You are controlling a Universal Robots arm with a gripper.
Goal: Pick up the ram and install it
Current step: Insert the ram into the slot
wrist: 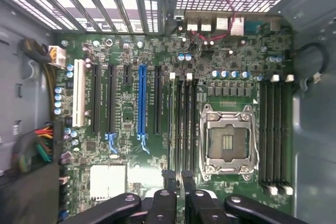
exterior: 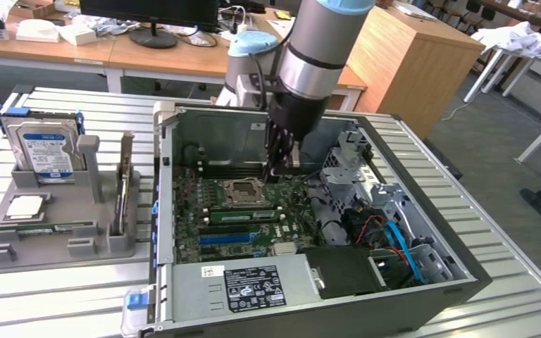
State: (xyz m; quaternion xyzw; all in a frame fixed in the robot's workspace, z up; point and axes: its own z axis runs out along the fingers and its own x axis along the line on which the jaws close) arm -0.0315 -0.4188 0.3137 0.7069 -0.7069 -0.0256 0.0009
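Where it stands edgewise, the ram (exterior: pixel 242 214) parallels the blue slot (exterior: pixel 225 239).

Case (exterior: pixel 397 299) on table (exterior: pixel 54 296); hard drive (exterior: pixel 45 146) in holder (exterior: pixel 54 248) at exterior view's left; pincer (exterior: pixel 278 174) over motherboard (exterior: pixel 251 246).

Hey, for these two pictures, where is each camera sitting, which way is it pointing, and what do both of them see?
Exterior view: off the arm, raised above the table's near side, looking down at an angle into the open computer case; the arm reaches down into it.
Wrist view: on the wrist, facing straight down at the motherboard; the gripper shows at the frame's edge.
Shared: both see the motherboard and its CPU socket.
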